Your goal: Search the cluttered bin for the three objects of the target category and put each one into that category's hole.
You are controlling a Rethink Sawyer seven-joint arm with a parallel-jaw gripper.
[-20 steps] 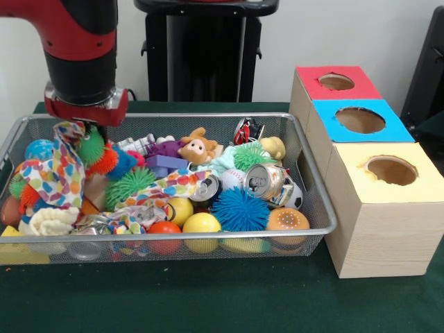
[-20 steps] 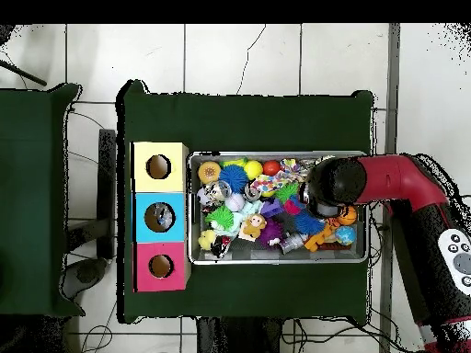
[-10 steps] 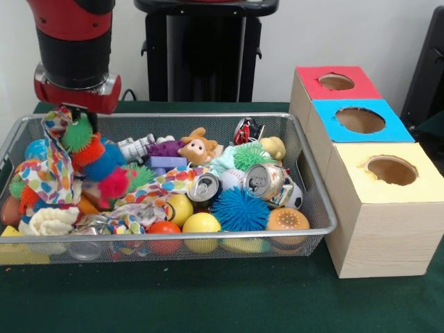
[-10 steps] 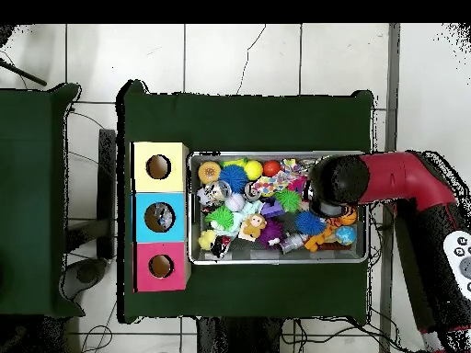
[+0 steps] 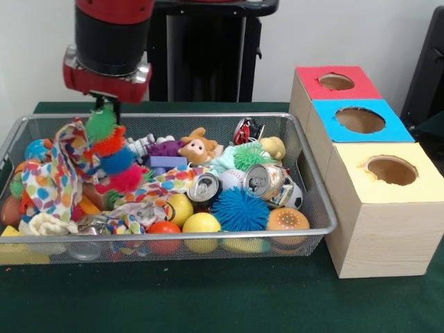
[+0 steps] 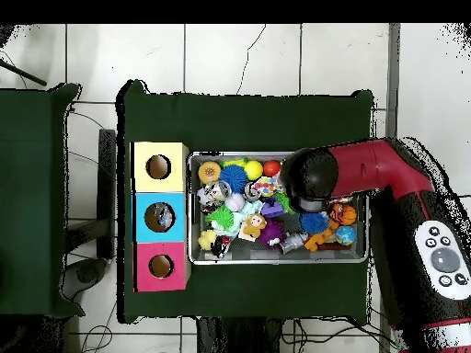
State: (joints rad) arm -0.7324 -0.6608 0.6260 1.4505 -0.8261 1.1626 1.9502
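The cluttered bin (image 5: 208,116) is a silver wire basket full of toys; it also shows in the overhead view (image 6: 276,261). My gripper (image 5: 105,104) hangs over the bin's left part, shut on the top of a string of spiky balls (image 5: 115,152): green, orange, blue and pink. The string dangles down to the pile, beside a spotted cloth (image 5: 55,173). Three boxes with holes stand to the right: red (image 5: 336,82), blue (image 5: 359,120), yellow (image 5: 390,170). In the overhead view my arm (image 6: 308,175) hides the gripper.
The bin holds a blue spiky ball (image 5: 239,208), crushed cans (image 5: 263,180), a plush animal (image 5: 198,147), yellow balls (image 5: 201,223) and an orange ball (image 5: 287,220). The black pedestal (image 5: 201,48) stands behind the bin. The green cloth (image 5: 208,298) covers the table.
My gripper has risen and moved to the right in the front view, drawing the string of spiky balls up out of the pile. The spotted cloth has shifted with it.
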